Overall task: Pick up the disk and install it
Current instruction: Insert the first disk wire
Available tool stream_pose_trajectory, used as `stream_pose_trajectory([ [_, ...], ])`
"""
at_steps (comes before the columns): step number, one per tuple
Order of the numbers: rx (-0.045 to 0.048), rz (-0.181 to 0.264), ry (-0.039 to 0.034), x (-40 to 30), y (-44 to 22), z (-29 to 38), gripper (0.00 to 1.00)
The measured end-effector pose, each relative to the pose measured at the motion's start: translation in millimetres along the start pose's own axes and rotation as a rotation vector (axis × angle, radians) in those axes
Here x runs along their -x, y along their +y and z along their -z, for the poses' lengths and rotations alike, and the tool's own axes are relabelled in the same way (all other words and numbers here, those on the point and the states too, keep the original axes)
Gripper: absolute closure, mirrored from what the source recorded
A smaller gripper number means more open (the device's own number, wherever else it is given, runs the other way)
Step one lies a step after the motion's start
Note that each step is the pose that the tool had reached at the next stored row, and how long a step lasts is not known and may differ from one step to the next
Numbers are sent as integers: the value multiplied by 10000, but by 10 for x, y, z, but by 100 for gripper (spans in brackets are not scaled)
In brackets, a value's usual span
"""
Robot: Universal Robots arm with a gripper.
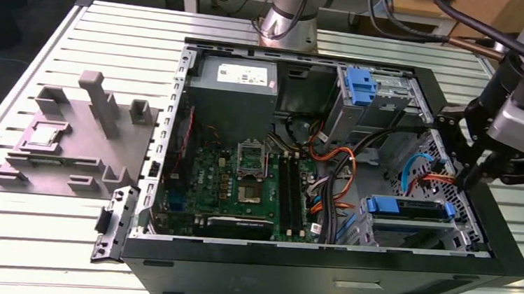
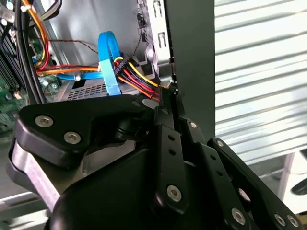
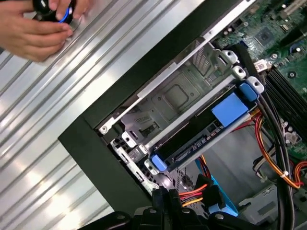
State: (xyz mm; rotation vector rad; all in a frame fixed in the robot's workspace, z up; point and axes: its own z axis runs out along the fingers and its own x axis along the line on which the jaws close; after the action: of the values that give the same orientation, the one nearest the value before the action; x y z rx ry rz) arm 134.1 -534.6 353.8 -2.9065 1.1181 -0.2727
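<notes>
Hand clenched on something thin, at the case wall; disk already in its bay.

The hand (image 1: 470, 181) hangs at the rim of the open computer case (image 1: 327, 278), tips nearly together, its body blocking much of the second wrist view. The disk (image 3: 201, 139) sits in the metal drive cage (image 3: 182, 96) just beyond the tips. Only its dark edge and blue frame show; its label is hidden. A bundle of red, yellow and orange cables (image 2: 139, 79) lies right by the tips. Farther out on the slatted counter (image 3: 57, 143), a person's fingers (image 3: 29, 36) grip a small dark round object (image 3: 48, 7), cut off by the frame and too hidden to identify.
</notes>
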Motion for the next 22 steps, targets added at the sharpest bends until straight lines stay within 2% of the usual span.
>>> stream_pose_trajectory([
  [4,101,-633,50,2,2,1,84],
  [10,114,-725,56,37,32,8,84],
  [20,396,-2485,194,39,33,-1,84],
  [21,412,-2564,198,40,34,0,84],
  [22,442,-2586,167,40,35,2,84],
])
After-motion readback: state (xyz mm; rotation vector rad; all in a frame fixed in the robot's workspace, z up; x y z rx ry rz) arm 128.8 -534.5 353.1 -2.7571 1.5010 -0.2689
